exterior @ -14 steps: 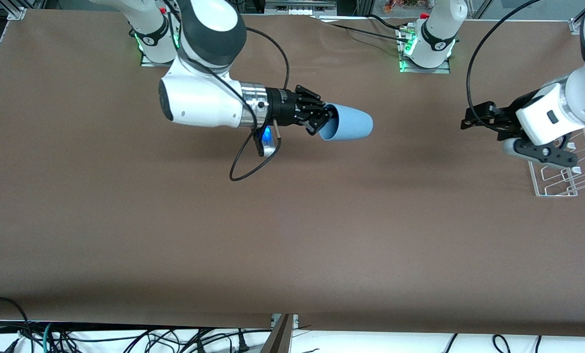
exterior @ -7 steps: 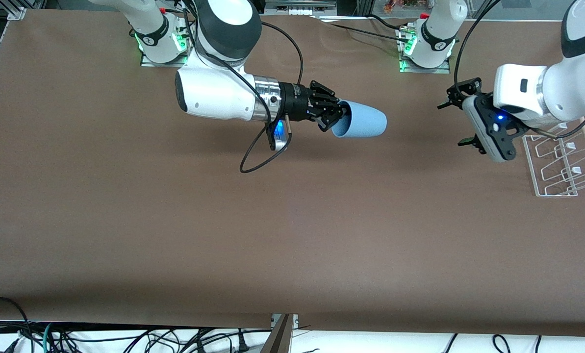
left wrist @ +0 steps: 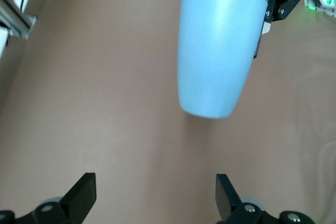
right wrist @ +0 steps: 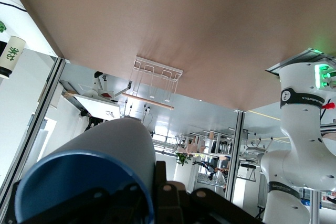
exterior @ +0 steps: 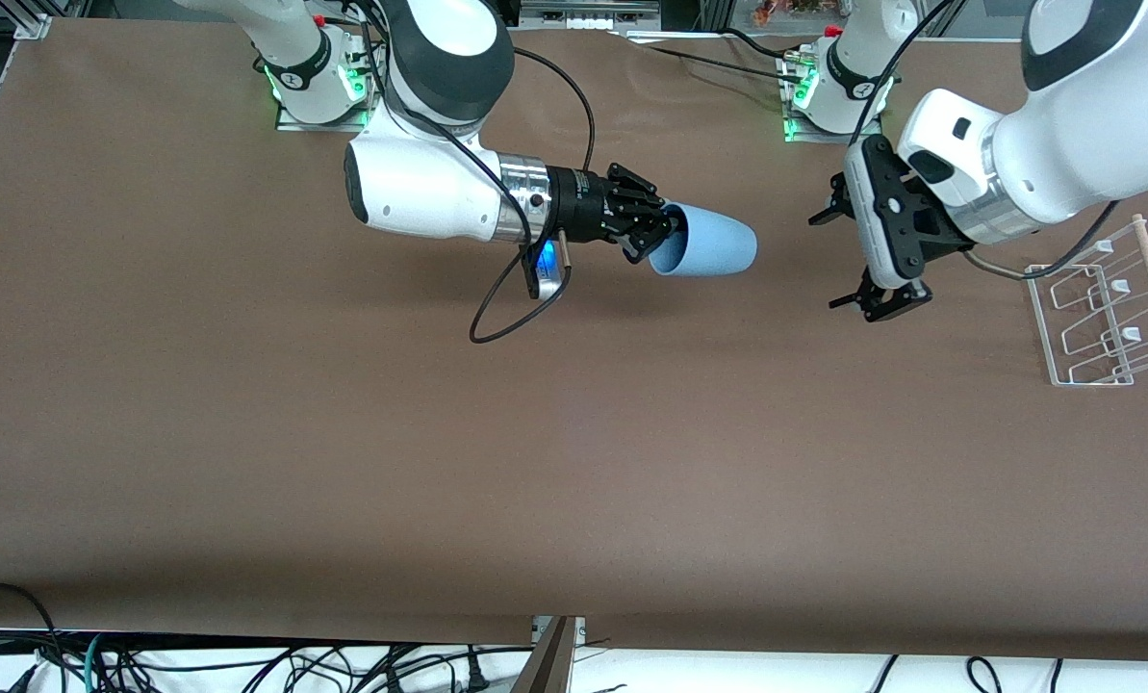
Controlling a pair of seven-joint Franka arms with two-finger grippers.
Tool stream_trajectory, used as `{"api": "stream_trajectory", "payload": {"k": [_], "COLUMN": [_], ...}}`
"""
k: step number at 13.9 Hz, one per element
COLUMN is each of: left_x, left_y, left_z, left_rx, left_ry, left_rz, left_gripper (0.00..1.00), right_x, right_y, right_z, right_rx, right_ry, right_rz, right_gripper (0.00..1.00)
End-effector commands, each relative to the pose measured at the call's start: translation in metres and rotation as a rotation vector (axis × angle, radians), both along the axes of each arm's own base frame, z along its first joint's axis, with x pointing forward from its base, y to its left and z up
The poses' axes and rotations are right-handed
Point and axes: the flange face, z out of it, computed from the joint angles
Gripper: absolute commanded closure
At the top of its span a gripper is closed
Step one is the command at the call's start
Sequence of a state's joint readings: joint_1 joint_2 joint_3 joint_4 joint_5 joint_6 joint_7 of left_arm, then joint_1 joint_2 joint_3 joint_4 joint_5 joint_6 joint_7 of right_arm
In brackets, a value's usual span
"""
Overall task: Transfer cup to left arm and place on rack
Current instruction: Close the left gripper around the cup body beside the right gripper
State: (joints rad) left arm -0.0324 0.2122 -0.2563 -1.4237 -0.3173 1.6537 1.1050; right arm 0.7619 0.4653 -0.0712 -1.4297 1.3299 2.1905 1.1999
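The light-blue cup (exterior: 708, 250) hangs on its side above the table, its base pointing toward the left arm's end. My right gripper (exterior: 658, 237) is shut on the cup's rim, one finger inside the mouth. In the right wrist view the cup (right wrist: 105, 156) fills the corner over the right gripper (right wrist: 157, 192). My left gripper (exterior: 829, 260) stands open in the air, facing the cup's base with a gap between them. The left wrist view shows the cup (left wrist: 218, 51) ahead of the open left gripper (left wrist: 155, 184), nothing between its fingers. The white wire rack (exterior: 1108, 313) sits at the left arm's end.
Brown table surface (exterior: 535, 462) lies under both arms. A black cable (exterior: 497, 318) loops down from the right wrist. Both arm bases stand along the table's robot-side edge. Cables lie off the table's edge nearest the front camera.
The left arm has swung from over the rack toward the cup and turned its open gripper to face it. The right arm shifted slightly toward the left arm's end with the cup.
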Motion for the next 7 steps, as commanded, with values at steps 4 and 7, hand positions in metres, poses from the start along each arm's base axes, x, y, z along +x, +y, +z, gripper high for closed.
{"api": "stream_trajectory", "payload": {"k": [4,7], "left_x": [-0.003,-0.011], "left_y": [-0.038,-0.048], "left_z": [-0.017,-0.014], "left_rx": [-0.045,-0.043], "left_ry": [-0.089,-0.083], "left_rz": [-0.087,-0.112], "left_gripper": [0.00,0.00], "right_x": [0.002,0.002], "right_y": [0.004,0.004], "right_z": [0.006,0.006], "right_rx": [0.019,0.019], "right_ry": [0.007,0.007], "right_rz": [-0.014,-0.014], "right_gripper": [1.00,1.00]}}
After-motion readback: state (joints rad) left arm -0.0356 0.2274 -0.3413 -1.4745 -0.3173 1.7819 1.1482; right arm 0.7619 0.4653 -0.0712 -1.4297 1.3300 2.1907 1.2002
